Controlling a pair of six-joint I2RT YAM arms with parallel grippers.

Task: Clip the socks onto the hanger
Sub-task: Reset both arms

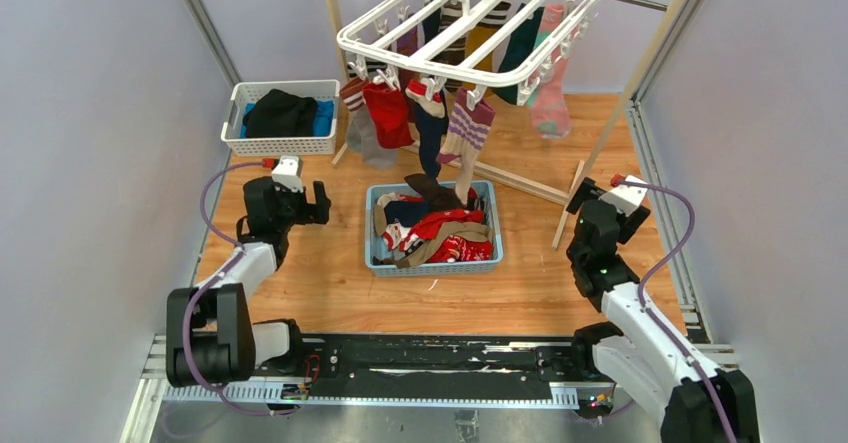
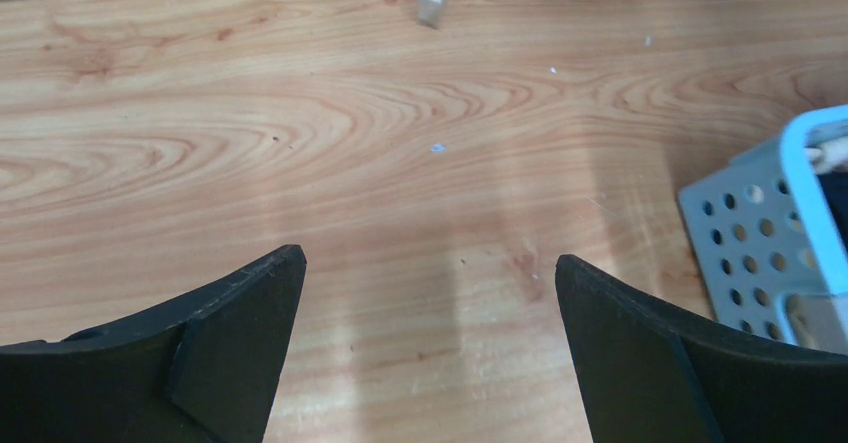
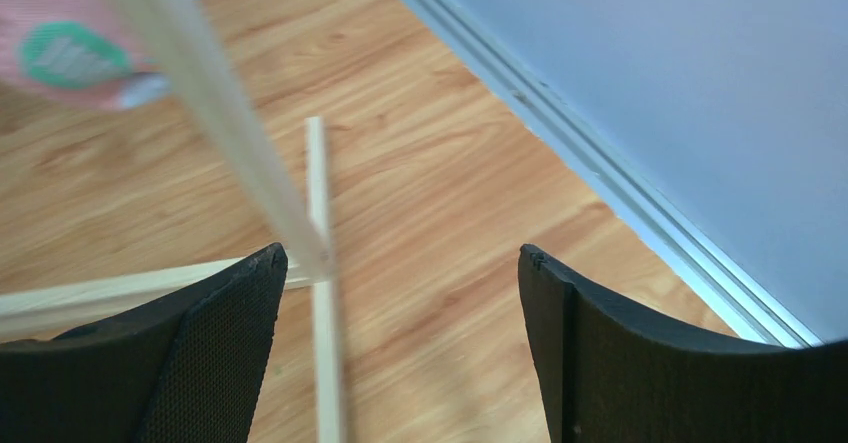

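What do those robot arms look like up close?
The left arm and right arm have white shells and black joints. A purple cable loops along each. Each white wrist camera has a red tip. The fingers are black and wedge-shaped.

My left arm [image 1: 235,283] rises from its base at the near left corner of the worktop [image 1: 530,293], elbow folded low and forearm running toward the far edge. My left gripper [image 1: 285,201] tilts down over the wood, its two black fingers [image 2: 240,333] spread wide with nothing between them. My right arm [image 1: 640,333] stands at the near right corner, wrist held higher. My right gripper [image 1: 597,211] points toward the far right side, jaws parted wide, gripping nothing.
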